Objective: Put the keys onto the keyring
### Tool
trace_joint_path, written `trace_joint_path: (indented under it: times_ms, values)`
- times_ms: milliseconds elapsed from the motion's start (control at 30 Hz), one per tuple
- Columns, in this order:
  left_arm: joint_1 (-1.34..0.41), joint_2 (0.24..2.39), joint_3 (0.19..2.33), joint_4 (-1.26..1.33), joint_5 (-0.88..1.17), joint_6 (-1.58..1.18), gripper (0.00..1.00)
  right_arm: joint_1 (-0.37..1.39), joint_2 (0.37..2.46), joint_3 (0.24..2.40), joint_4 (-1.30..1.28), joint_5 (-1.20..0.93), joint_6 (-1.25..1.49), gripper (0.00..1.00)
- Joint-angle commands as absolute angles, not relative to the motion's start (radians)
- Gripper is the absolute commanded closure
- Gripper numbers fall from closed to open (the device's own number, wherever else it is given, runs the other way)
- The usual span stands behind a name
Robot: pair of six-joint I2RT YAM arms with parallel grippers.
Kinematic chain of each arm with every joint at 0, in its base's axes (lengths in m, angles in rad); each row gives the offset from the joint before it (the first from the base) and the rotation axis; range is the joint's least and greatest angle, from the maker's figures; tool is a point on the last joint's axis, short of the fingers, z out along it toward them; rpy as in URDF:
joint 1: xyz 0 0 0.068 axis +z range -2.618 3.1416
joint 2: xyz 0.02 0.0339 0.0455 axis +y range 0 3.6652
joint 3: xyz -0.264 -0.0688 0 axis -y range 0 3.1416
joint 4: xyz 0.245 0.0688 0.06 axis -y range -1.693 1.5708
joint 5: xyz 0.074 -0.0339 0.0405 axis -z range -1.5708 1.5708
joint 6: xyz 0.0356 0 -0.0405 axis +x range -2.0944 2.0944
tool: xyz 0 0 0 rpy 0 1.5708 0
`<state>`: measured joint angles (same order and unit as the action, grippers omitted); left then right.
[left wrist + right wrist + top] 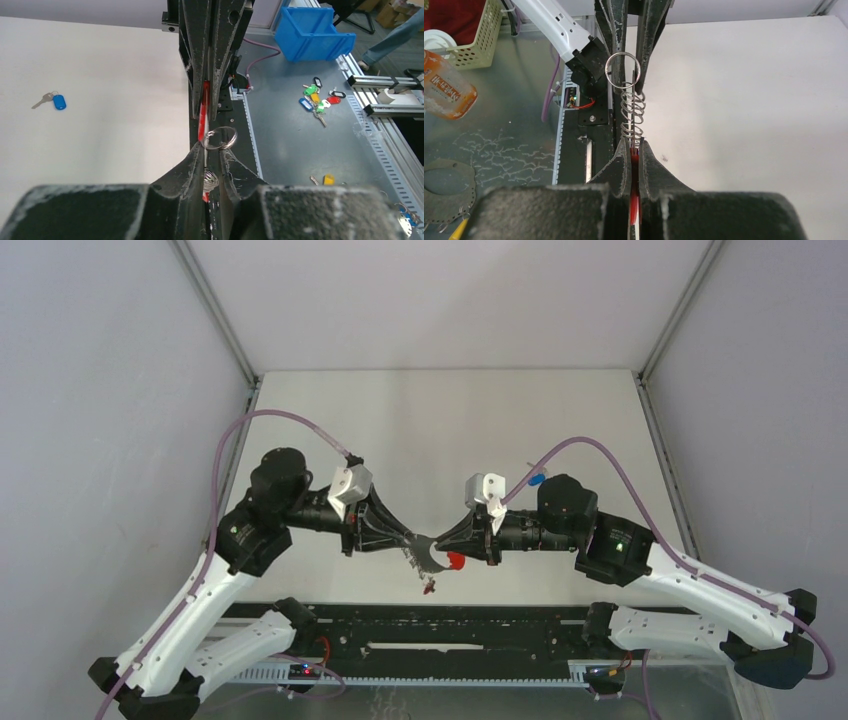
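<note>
The keyring (432, 560) hangs in the air between my two grippers, above the table's near edge. My right gripper (634, 145) is shut on its red band (634, 167). From there a coil of silver rings (632, 112) runs to a larger silver ring (623, 70). My left gripper (212, 148) has the edge of the keyring's grey plate between its fingertips, jaws narrowly apart. A small red piece (430, 587) dangles under the rings, too small to identify. The blue-tagged key (55, 101) lies alone on the white table, also seen behind the right arm (537, 480).
A black rail (450, 625) runs along the table's near edge under the grippers. On the grey bench beside the table are a blue bin (312, 30), a bunch of coloured key tags (317, 97), a basket (471, 32) and an orange bottle (444, 92).
</note>
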<state>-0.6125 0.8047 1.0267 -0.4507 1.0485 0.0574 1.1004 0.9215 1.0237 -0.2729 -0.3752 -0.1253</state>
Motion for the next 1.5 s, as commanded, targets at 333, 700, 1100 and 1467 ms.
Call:
trace_joint_path:
  times_ms: [333,700,1100,1467]
  values:
    - [-0.607,0.807,1.055,-0.379,1.126,0.033,0.89,1.103,0.930,1.055,-0.238,-0.397,-0.110,1.00]
    - [-0.607,0.791,1.097,-0.489,1.146,0.172,0.85,1.073,0.933,1.055,-0.244,-0.481,-0.104,1.00]
    - [-0.609,0.763,1.126,-0.643,1.000,0.502,0.58,1.063,0.933,1.055,-0.241,-0.523,-0.093,1.00]
    - [-0.611,0.772,1.219,-0.894,0.923,0.919,0.60,1.062,0.931,1.055,-0.252,-0.547,-0.092,1.00]
